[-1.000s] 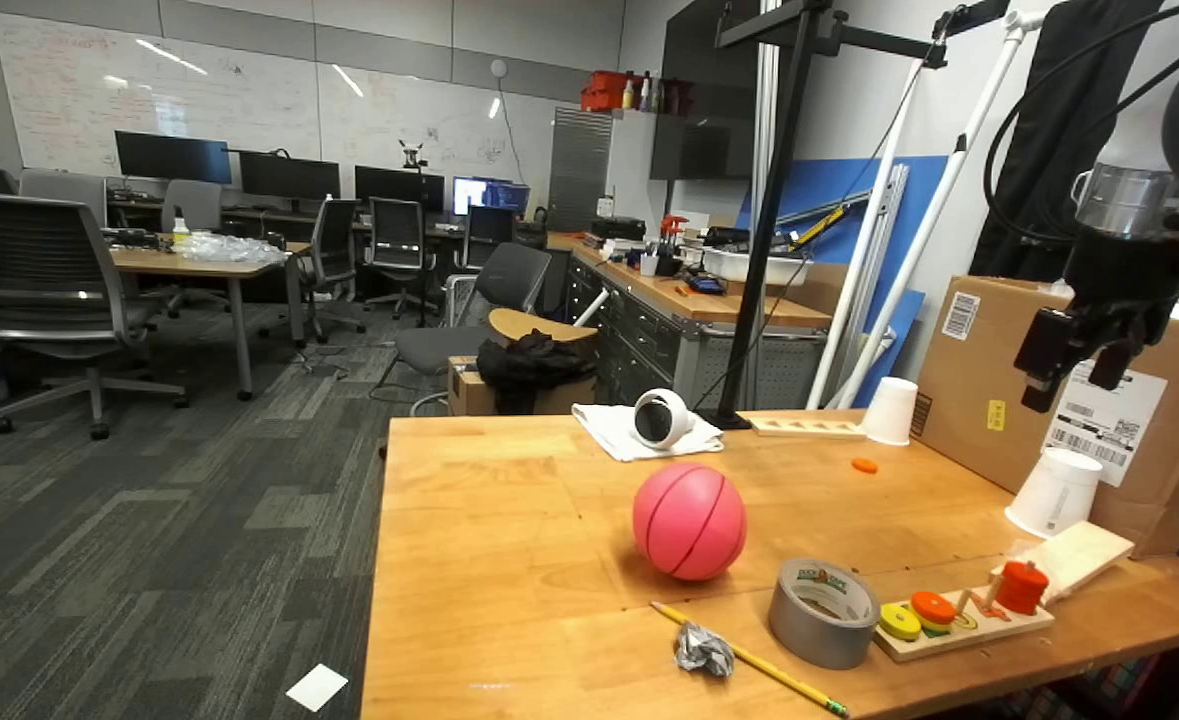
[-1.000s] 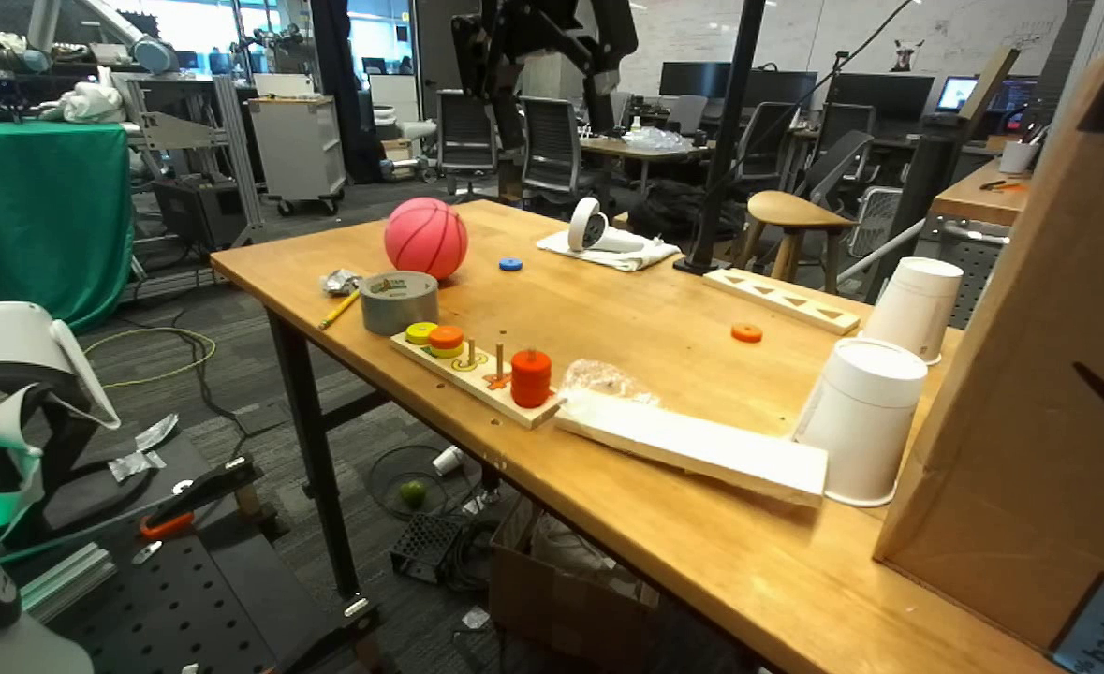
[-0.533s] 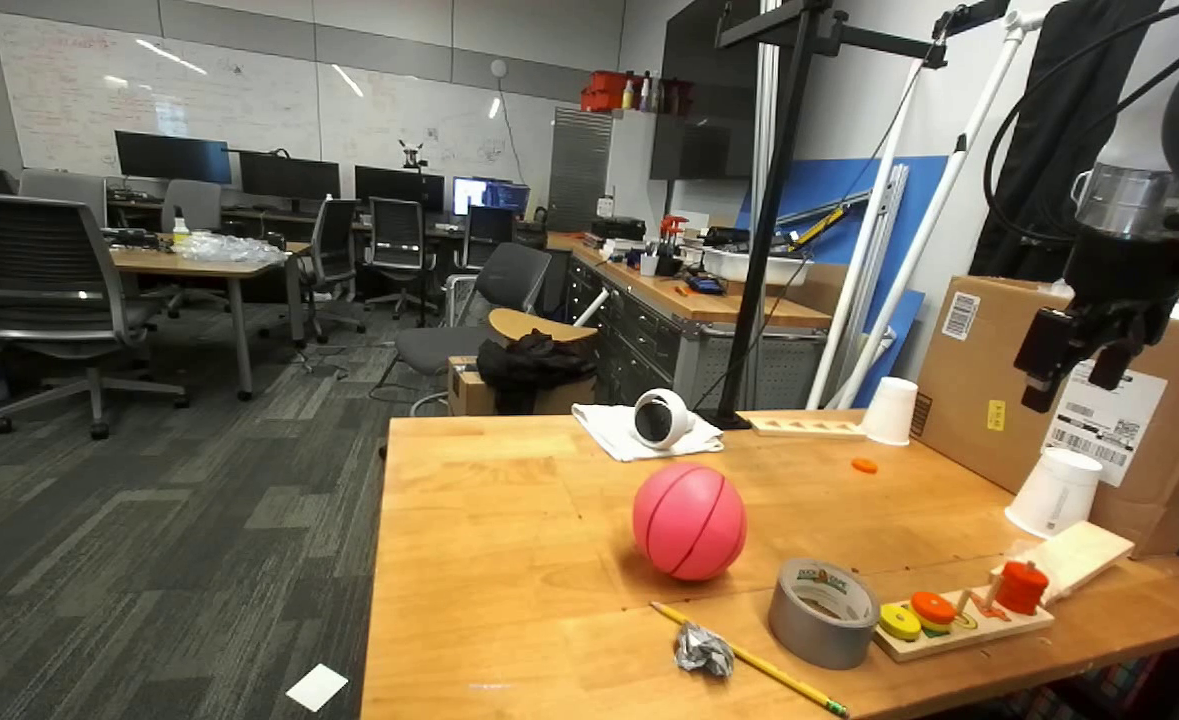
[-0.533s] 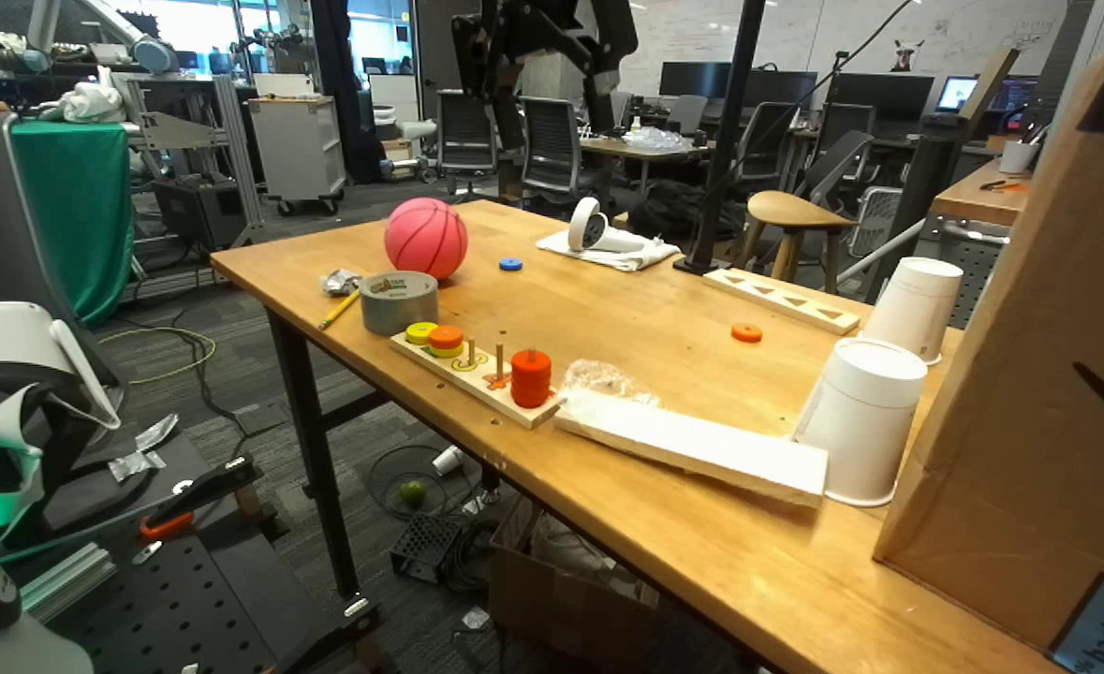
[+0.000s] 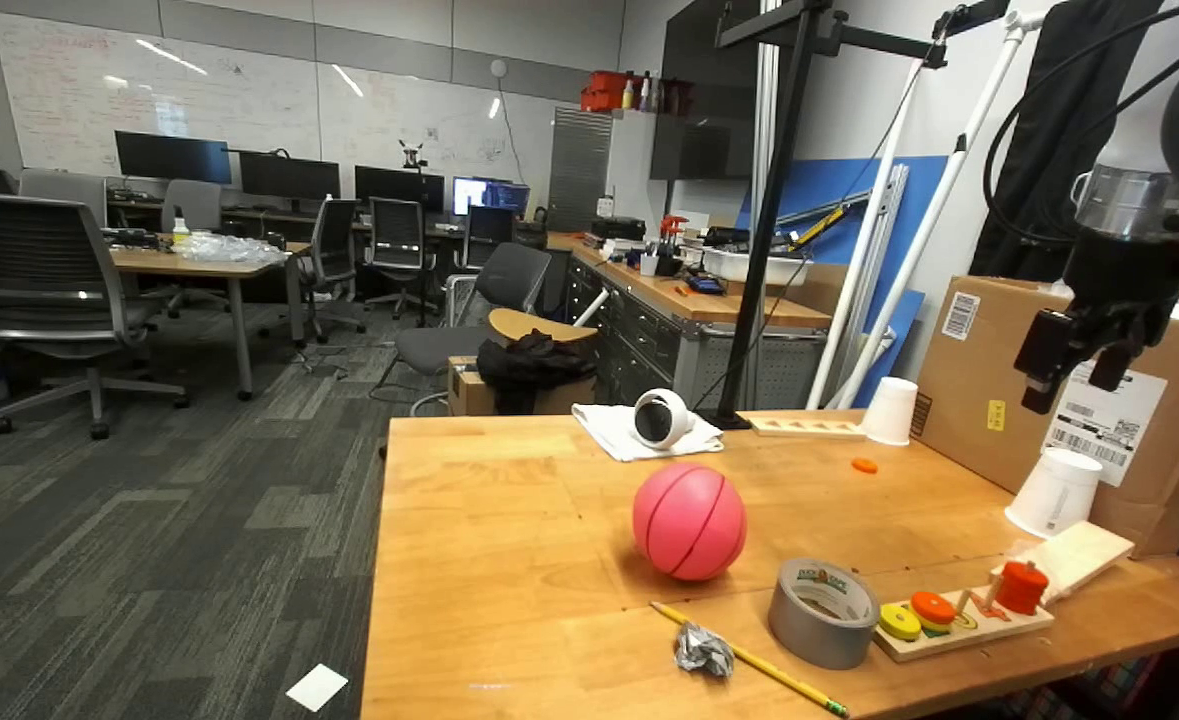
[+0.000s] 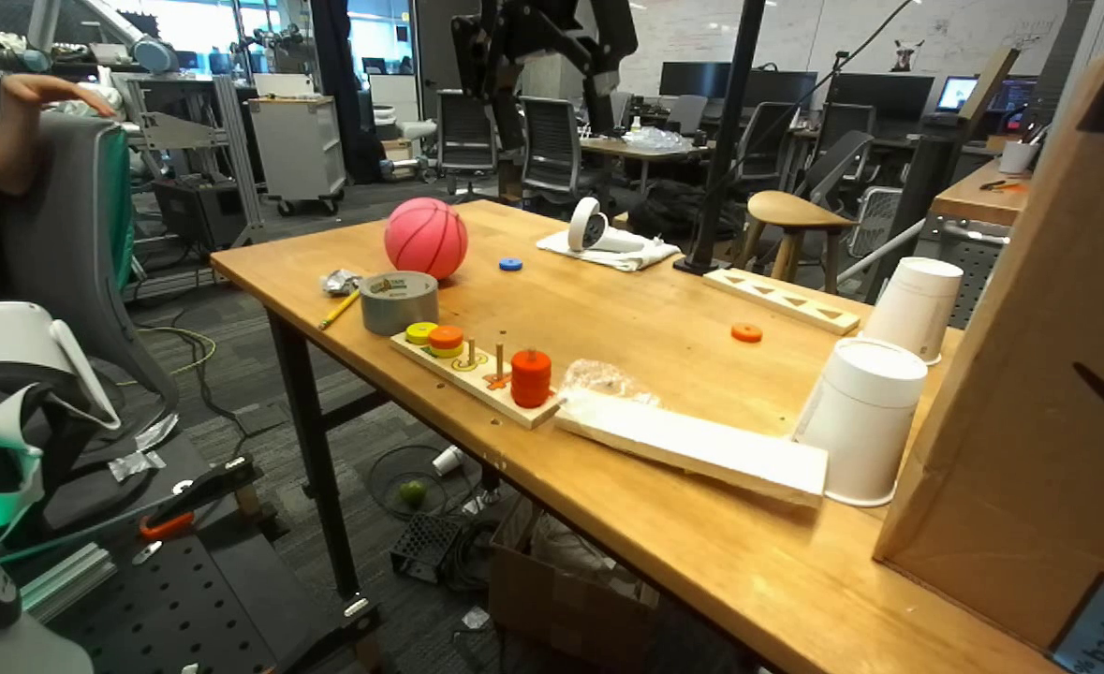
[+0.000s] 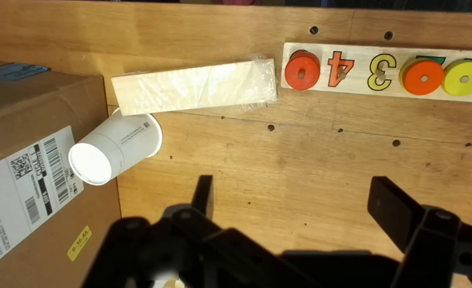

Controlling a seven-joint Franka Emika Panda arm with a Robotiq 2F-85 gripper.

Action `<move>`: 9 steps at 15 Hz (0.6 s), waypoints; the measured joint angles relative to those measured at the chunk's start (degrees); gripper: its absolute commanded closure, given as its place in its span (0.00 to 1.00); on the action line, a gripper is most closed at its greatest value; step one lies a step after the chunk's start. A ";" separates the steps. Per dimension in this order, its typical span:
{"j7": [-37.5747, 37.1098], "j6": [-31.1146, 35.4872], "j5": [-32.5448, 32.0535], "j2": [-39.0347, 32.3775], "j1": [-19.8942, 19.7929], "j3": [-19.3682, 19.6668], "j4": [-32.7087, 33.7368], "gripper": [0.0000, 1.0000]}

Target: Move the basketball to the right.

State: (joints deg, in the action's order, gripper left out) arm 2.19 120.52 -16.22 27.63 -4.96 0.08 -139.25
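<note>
The basketball [image 5: 690, 521] is a pinkish-red ball with dark seams. It rests on the wooden table behind the grey tape roll, and it also shows in an exterior view [image 6: 426, 238]. It is out of the wrist view. My gripper [image 5: 1074, 384] is open and empty, high above the table near the cardboard box. It also hangs open at the top of an exterior view [image 6: 556, 126]. In the wrist view the spread fingers [image 7: 292, 200] have only bare wood between them. The gripper is well apart from the ball.
A grey tape roll [image 5: 823, 613], crumpled foil [image 5: 704, 650] and a pencil [image 5: 749, 658] lie near the ball. A peg toy [image 7: 380, 74], a wrapped wooden block [image 7: 195, 86], white cups [image 6: 862, 421] and a cardboard box [image 5: 949, 400] stand nearer the gripper. A white device [image 6: 598, 234] sits on a cloth.
A person's arm and a grey chair have come in from the left edge of an exterior view. The arm, gripper and ball have not visibly moved.
</note>
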 measured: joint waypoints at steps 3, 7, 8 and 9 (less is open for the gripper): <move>-0.44 -0.01 0.79 -0.04 1.00 -0.25 -0.64 0.00; -4.47 0.01 6.00 0.92 5.11 -3.33 -1.03 0.00; -6.35 0.00 7.78 1.27 6.27 -4.56 -1.03 0.00; -8.37 -0.01 9.77 1.54 7.45 -5.83 -1.02 0.00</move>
State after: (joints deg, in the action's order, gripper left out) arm -6.18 120.52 -6.45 29.17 2.49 -5.75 -140.27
